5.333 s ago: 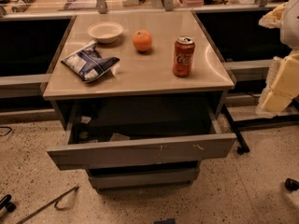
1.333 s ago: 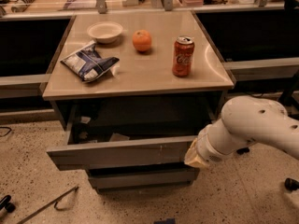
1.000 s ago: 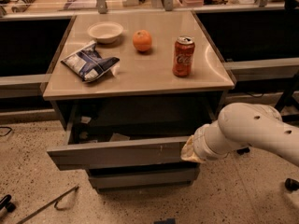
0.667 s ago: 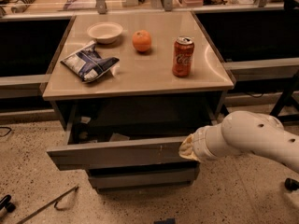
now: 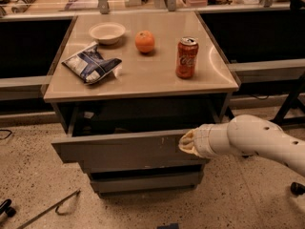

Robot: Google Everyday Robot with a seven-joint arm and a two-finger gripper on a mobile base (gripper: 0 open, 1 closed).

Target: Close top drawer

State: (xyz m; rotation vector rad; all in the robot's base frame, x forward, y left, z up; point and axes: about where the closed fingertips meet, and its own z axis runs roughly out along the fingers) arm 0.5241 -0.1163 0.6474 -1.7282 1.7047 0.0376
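The top drawer [image 5: 119, 149] is a wide grey metal drawer with a flat front and small white scuffs right of its middle. It stands pulled out from under the beige cabinet top [image 5: 143, 75], with its dark interior showing. My gripper [image 5: 184, 143] reaches in from the right on a white arm and sits against the right part of the drawer front, next to the scuffs. Its fingers are closed against the drawer front.
On the cabinet top stand a white bowl [image 5: 107, 32], an orange [image 5: 145, 41], a red soda can [image 5: 187, 57] and a blue-white snack bag [image 5: 90, 64]. Two lower drawer fronts [image 5: 145, 180] sit below. A thin metal rod [image 5: 52, 208] lies on the speckled floor at left.
The arm has come in from the right and lowered to the drawer front. The drawer has moved back a little, with less of its interior showing than before.
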